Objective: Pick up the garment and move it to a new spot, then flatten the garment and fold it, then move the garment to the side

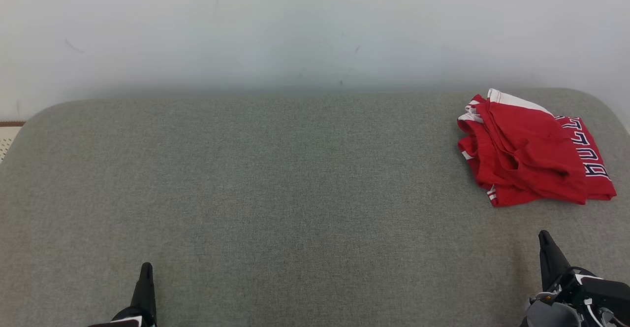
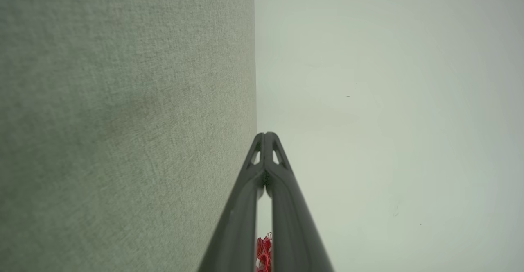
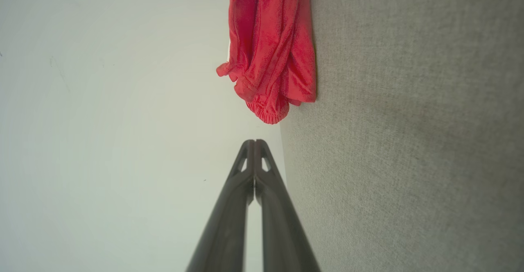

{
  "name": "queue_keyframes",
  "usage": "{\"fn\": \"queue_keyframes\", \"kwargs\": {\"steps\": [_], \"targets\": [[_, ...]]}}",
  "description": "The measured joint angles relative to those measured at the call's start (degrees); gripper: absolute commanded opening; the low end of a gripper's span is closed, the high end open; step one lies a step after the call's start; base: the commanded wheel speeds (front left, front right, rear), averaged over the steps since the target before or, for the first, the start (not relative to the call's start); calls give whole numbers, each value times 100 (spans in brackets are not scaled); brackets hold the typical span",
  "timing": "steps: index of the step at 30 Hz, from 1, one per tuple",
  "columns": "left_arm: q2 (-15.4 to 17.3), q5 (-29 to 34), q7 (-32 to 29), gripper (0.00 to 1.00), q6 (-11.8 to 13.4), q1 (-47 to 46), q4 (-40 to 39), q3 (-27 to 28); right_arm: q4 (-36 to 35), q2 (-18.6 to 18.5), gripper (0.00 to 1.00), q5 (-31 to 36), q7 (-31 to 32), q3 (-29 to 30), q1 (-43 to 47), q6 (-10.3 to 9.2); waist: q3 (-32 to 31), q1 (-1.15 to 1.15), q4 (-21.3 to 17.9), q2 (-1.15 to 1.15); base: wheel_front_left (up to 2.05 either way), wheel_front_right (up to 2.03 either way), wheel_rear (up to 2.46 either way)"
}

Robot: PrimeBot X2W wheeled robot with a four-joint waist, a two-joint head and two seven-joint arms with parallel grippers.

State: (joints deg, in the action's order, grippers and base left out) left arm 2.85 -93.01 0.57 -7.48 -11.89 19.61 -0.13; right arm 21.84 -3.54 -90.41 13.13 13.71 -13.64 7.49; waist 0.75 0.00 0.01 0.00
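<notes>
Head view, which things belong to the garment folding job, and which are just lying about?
Job: red garment, bunched at the far right; grey fabric surface under it; left claw and right claw, both shut and empty.
Lying about: white wall behind; pale perforated object at the left edge.

Grey fabric surface (image 1: 275, 184): woven texture, padded look, rounded far corners; runs side to side across head view. One item on it: red garment (image 1: 531, 157), far right corner, near far edge and right edge; lies in loose crumpled heap, layers overlapping, not flat; white trim on far side; band with white dark-outlined letters along right side; right wrist view: bunched folds, gathered hem at near end, resting on fabric.
</notes>
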Motion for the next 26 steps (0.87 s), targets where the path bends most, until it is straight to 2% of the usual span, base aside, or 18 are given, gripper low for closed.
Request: {"fn": "queue_keyframes", "kwargs": {"steps": [26], "targets": [[-1, -7, 1, 0, -1, -2, 0, -5, 0, 13, 0, 0, 5, 19, -2, 0, 0, 0, 0, 0, 0, 0, 0]]}}
